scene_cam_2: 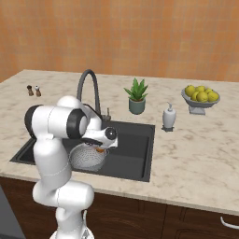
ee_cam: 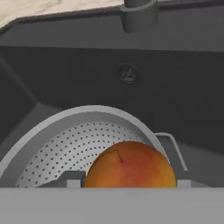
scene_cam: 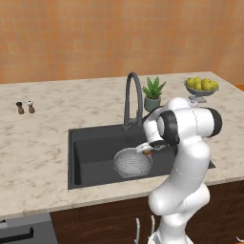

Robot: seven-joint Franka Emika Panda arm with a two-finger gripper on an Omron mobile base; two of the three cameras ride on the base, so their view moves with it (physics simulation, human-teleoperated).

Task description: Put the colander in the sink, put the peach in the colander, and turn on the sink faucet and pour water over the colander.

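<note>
At the centre of the left base view, the gripper point(scene_cam: 148, 148) grasps the small round orange-red peach point(ee_cam: 129, 165) just above the round silvery perforated metal colander point(scene_cam: 133, 163), which sits in the dark grey rectangular sink point(scene_cam: 90, 147), ready for a drop.

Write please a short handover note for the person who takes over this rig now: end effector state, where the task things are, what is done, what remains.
End effector: shut on the peach, held over the colander's right rim.
Colander: already standing in the sink, near the front.
Sink faucet: behind the basin; no water visible.
Done: colander placed in sink; peach picked up.
Left: release the peach into the colander, turn on the faucet, get water over the colander.
</note>
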